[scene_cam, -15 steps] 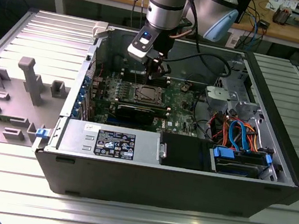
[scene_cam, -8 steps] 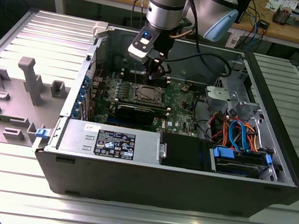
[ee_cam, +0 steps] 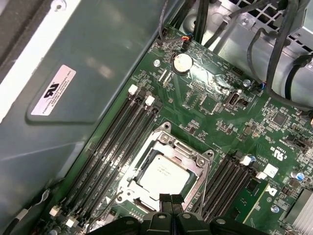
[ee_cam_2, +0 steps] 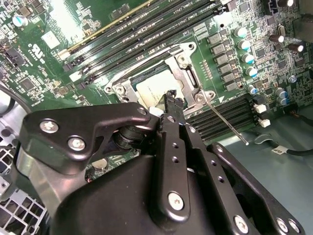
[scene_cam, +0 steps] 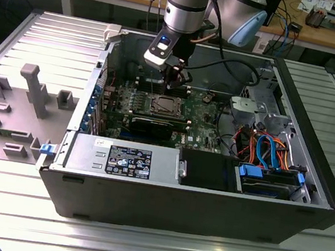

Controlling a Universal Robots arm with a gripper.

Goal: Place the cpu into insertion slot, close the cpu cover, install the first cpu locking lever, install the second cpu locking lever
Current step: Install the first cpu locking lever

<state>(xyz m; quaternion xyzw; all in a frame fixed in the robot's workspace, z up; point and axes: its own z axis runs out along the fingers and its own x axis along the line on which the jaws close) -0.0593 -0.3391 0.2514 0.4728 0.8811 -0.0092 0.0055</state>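
Note:
The cpu, a silvery square chip, lies flat in the insertion slot on the green motherboard. The cpu cover, a metal frame, lies down around the chip. One thin wire locking lever sticks out loose from a corner of the socket. In both wrist views my gripper hovers just above the edge of the chip, its two black fingers pressed together with nothing between them. In the exterior view the gripper hangs over the board just behind the socket.
Long black memory slots flank the socket on both sides. The open computer case has a steel wall close behind, a black graphics card in front, and a drive cage with cables at the exterior view's right.

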